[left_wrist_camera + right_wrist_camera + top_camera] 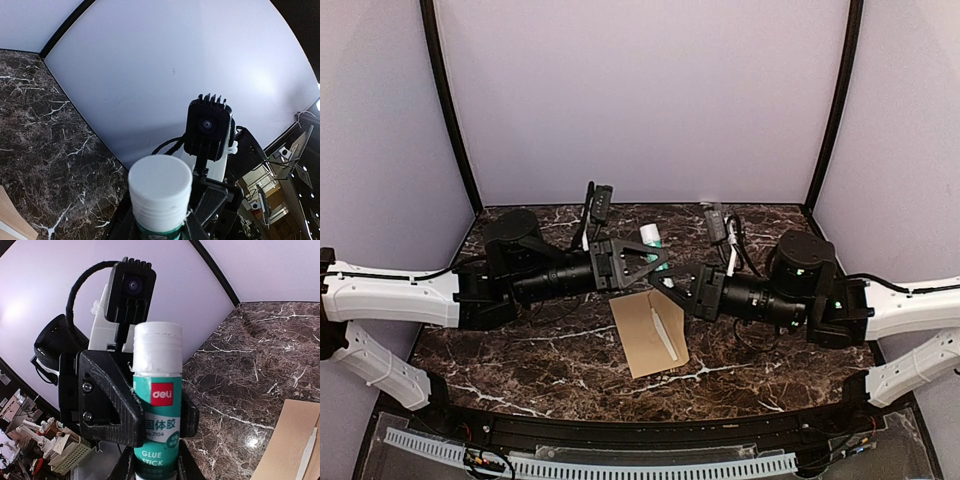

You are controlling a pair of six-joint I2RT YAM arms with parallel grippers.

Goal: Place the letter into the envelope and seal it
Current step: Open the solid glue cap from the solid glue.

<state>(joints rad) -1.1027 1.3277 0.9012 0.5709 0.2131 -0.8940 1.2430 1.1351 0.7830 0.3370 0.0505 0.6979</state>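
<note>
Side by side, the left arm (390,295) and right arm (910,305) wear glossy white shells near their bases, giving way to black cylindrical motor housings (560,278). Black triangular plastic fingers (107,395) carry silver screws (87,386). A boxy black wrist camera (131,292) with a finned top sits on a white bracket (101,315), looped by a black cable (74,295).

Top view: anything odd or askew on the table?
The envelope lies skewed, not square to the table edge, with a thin pale strip lying diagonally across it. No separate letter is visible. The capped glue stick is held up by the left gripper and the right gripper at once.
</note>
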